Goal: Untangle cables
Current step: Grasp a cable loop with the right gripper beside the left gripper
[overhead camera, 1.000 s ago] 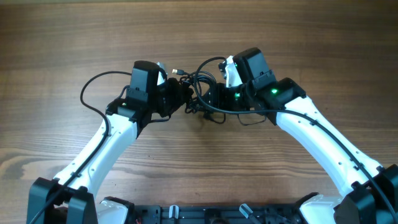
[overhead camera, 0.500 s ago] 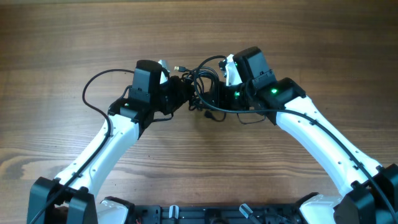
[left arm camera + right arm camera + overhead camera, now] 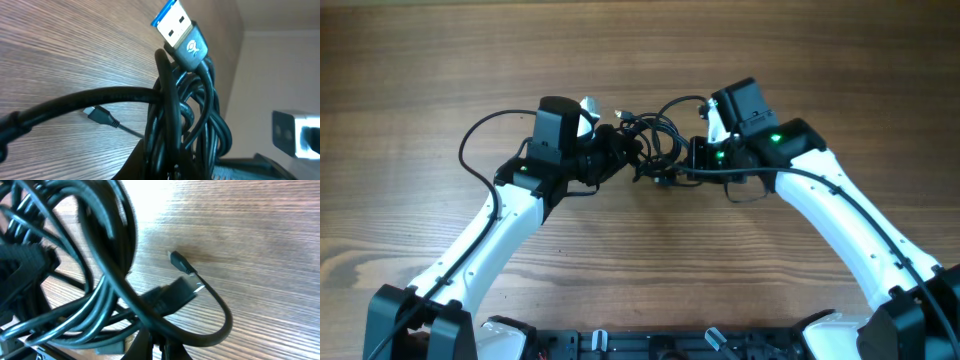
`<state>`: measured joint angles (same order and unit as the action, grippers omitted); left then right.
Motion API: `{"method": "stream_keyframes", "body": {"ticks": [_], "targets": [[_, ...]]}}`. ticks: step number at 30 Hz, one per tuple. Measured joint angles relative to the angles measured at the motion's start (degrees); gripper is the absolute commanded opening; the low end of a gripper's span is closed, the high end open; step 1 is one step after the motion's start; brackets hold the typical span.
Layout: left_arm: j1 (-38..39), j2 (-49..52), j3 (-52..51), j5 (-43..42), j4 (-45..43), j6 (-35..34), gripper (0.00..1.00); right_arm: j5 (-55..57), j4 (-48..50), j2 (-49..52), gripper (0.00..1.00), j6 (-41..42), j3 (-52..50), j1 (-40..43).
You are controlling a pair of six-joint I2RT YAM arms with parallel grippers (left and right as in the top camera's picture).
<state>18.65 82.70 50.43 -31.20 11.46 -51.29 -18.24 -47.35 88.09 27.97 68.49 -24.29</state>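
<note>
Overhead cam: fixed up high, straight down on table [image 3: 420,60], fairly far out. 2 wrist cams: super close, low, angled across wood grain, 1 from left, 1 from right. All 3 share cable bundle [image 3: 655,150] [image 3: 175,115] mid-table.

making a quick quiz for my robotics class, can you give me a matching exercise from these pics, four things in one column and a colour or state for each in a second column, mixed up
Things
1. USB plug
2. cables
3. table
4. light on the right arm

Colour or state
a. brown wood grain
b. glowing green
c. blue insert, sticking out at the top of the bundle
d. black, looped in a tangle

Pairs: 1-c, 2-d, 3-a, 4-b
</note>
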Motion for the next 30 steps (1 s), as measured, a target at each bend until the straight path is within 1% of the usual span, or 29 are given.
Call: {"method": "stream_keyframes", "body": {"ticks": [4, 6, 7, 10, 11, 13, 14, 15, 16, 17, 19, 21, 23, 25, 30], "targets": [[-1.77, 0.0, -0.11, -8.28, -4.72, 2.19, 0.04, -3.48, 0.02, 0.0, 0.04, -2.62, 0.44, 4.57], [-3.78, 0.0, -0.26, -14.91, -8.04, 2.99, 0.04, -7.02, 0.22, -0.02, 0.04, -4.7, 0.85, 6.54], [-4.24, 0.02, -0.26, -16.24, -8.59, 3.02, 0.04, -7.98, 0.24, -0.02, 0.04, -5.42, 0.98, 6.88], [-7.91, 0.09, -0.44, -25.75, -13.16, 3.26, 0.04, -13.97, 1.53, -0.02, 0.05, -8.87, 1.33, 7.87], [-8.98, 0.09, -0.44, -27.89, -13.81, 3.37, 0.04, -16.02, 1.92, -0.02, 0.07, -10.16, 1.36, 8.02], [-10.62, 0.11, -0.44, -29.64, -13.9, 3.45, 0.04, -19.32, 2.14, -0.02, 0.2, -12.09, 1.38, 8.24], [-10.97, 0.09, -0.44, -29.44, -13.57, 3.45, 0.04, -19.71, 1.51, -0.02, 0.28, -13.14, 1.36, 8.44], [-11.37, 0.09, -0.42, -28.09, -13.38, 3.5, 0.04, -19.41, 0.35, -0.07, 0.33, -13.66, 1.09, 9.05], [-12.28, 0.07, -0.39, -25.07, -12.5, 3.65, 0.04, -19.37, 0.0, -0.33, 0.41, -13.9, 0.63, 10.12], [-12.57, 0.07, -0.39, -21.84, -11.5, 3.65, 0.04, -19.41, -0.02, -1.09, 0.43, -14.14, 0.33, 10.71], [-11.91, 0.07, -0.39, -18.23, -10.82, 3.65, 0.04, -19.89, 0.02, -3.8, 0.43, -13.81, 0.2, 10.84], [-10.34, 0.07, -0.39, -13.97, -10.38, 3.67, 0.04, -21.4, 1.05, -9.18, 0.45, -12.7, 0.22, 10.78], [-8.72, 0.07, -0.37, -11.19, -10.36, 3.65, 0.04, -22.32, 3.91, -12.83, 0.45, -10.23, 0.22, 9.88], [-6.54, 0.07, -0.37, -8.7, -10.38, 3.63, 0.04, -21.66, 5.97, -13.51, 0.43, -6.64, 0.22, 7.26], [-2.6, 0.07, -0.37, -6.08, -10.36, 3.34, 0.04, -12.96, 9.75, -10.6, 0.43, 3.65, 0.22, -1.49]]}}
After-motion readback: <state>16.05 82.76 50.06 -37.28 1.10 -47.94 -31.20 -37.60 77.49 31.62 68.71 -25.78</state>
